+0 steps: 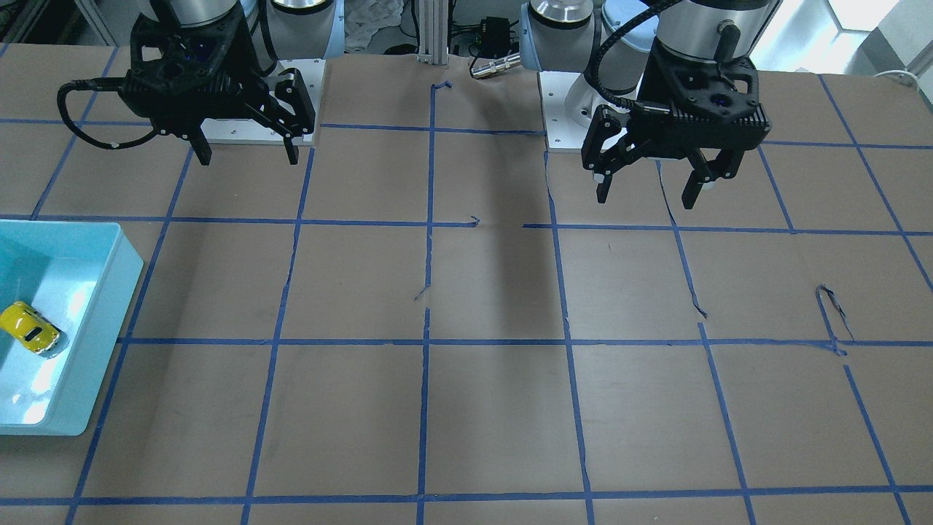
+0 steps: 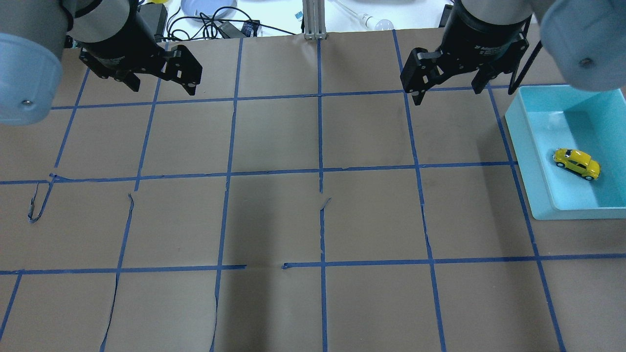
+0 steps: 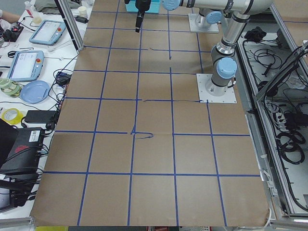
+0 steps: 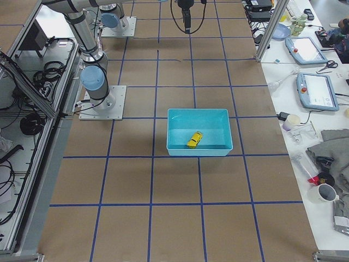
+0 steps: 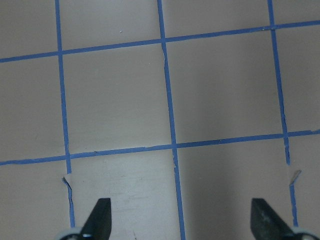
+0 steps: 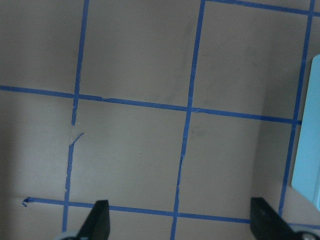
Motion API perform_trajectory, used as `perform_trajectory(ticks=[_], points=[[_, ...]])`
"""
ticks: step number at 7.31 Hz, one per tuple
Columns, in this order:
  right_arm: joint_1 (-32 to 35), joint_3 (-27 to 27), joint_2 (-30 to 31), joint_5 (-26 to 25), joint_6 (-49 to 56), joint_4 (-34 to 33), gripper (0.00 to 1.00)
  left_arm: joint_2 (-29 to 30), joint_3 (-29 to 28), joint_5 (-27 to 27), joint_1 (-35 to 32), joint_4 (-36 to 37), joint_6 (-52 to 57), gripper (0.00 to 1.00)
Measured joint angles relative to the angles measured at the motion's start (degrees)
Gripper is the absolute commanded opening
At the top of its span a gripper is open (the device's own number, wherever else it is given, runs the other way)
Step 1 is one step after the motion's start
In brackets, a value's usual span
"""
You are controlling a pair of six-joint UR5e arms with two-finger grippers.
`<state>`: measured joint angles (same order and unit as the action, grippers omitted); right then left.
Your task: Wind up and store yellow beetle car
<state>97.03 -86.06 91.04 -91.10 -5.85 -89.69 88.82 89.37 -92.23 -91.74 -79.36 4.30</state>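
Observation:
The yellow beetle car [image 2: 577, 164] lies alone on the floor of a light-blue bin [image 2: 525, 151] at the robot's right side of the table. It also shows in the front view [image 1: 29, 328] and the right side view [image 4: 194, 139]. My right gripper [image 2: 447, 94] is open and empty, raised over the table beside the bin's far corner, apart from the car. My left gripper [image 2: 162, 88] is open and empty, raised over the table's other side. In the front view the left gripper [image 1: 645, 197] and the right gripper [image 1: 248, 157] both hang with their jaws spread. Both wrist views show only bare table between the fingertips.
The table is covered in brown paper with a blue tape grid [image 2: 320, 171], torn in places. The bin's edge [image 6: 310, 145] shows at the right of the right wrist view. The arms' base plates [image 1: 561, 109] stand at the robot's side. Tablets and cables [image 4: 313, 90] lie on side benches.

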Motion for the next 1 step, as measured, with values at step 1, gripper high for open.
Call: perform_trajectory(ticks=[1], points=[[0.30,-0.03,-0.04,0.07,-1.97,0.03,1.00,0.02,0.00,0.03,0.05,0.17,0.11,0.99]])
